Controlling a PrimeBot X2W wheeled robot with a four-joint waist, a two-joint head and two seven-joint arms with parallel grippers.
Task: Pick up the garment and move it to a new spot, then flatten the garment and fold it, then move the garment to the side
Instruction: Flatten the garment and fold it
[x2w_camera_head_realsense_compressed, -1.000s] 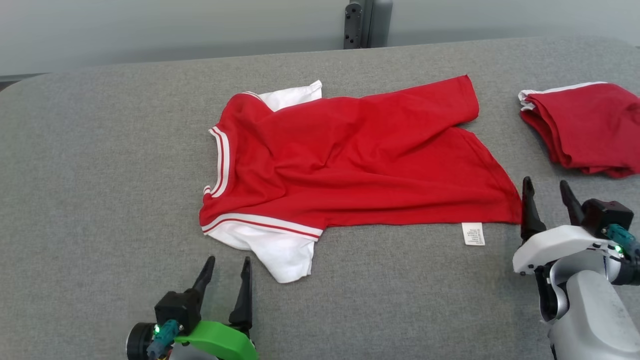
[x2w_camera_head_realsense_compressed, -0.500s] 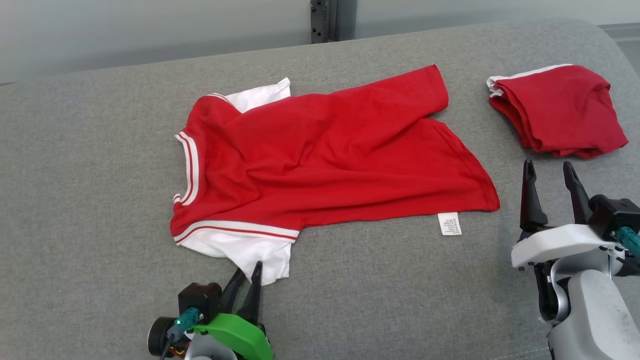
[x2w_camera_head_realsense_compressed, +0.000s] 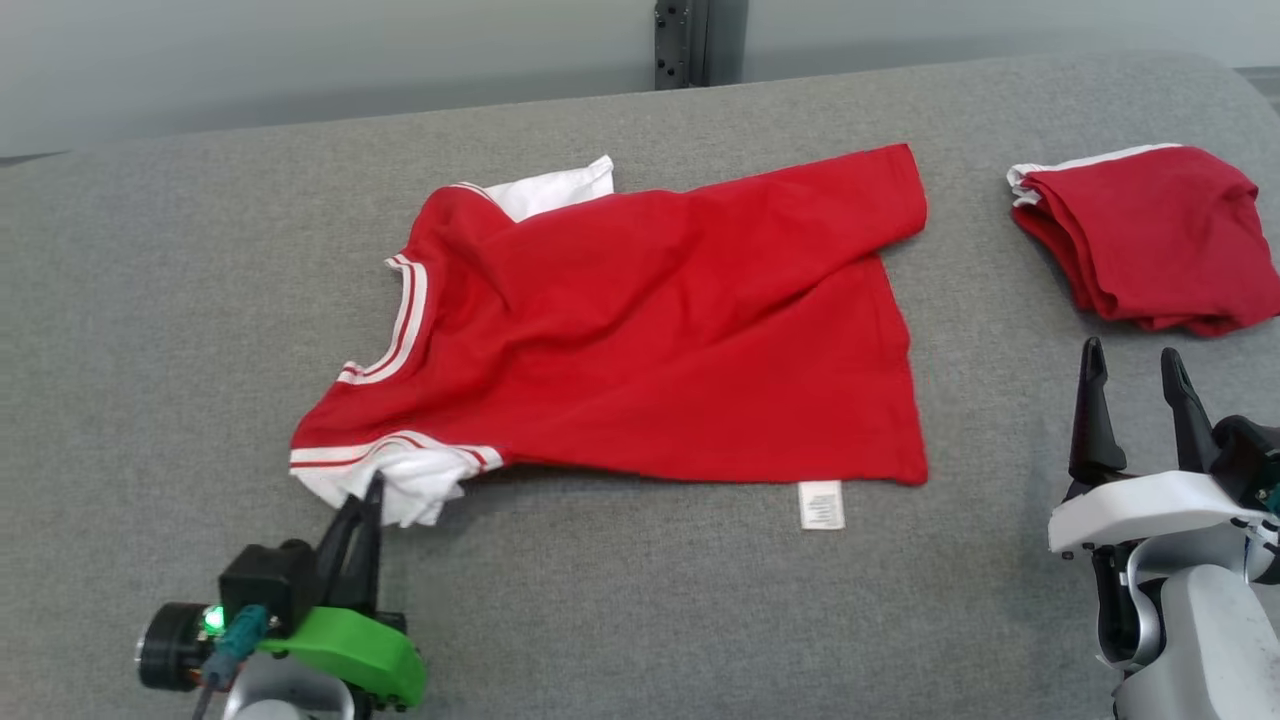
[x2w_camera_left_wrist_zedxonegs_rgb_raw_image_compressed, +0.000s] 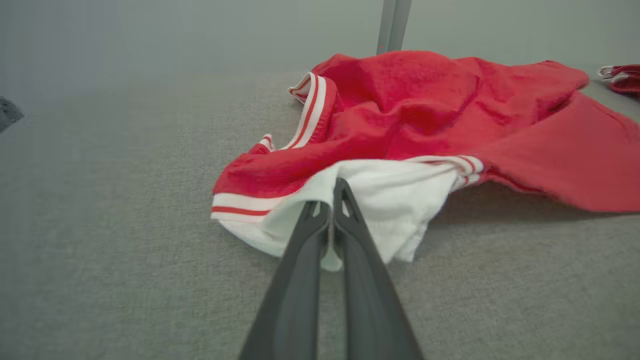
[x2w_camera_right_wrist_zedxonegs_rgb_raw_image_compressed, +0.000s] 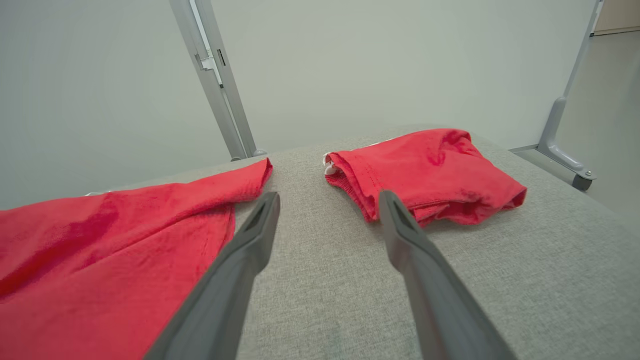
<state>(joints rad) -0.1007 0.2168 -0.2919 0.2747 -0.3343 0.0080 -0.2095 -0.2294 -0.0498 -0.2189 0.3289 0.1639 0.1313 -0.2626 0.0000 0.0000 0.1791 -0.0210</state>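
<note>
Left wrist view: my left end effector (x2w_camera_left_wrist_zedxonegs_rgb_raw_image_compressed: 332, 196) clamped on white sleeve (x2w_camera_left_wrist_zedxonegs_rgb_raw_image_compressed: 395, 197) of garment (x2w_camera_left_wrist_zedxonegs_rgb_raw_image_compressed: 450, 115), a pinch my fingers (x2w_camera_head_realsense_compressed: 358, 540) hide in head view; right end effector (x2w_camera_head_realsense_compressed: 1131, 366) apart, empty.

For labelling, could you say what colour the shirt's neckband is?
The neckband is white, red-striped; left wrist view.

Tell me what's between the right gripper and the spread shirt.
Bare grey table, nothing else, as the head view shows: the open right gripper stands apart from the shirt.
</note>
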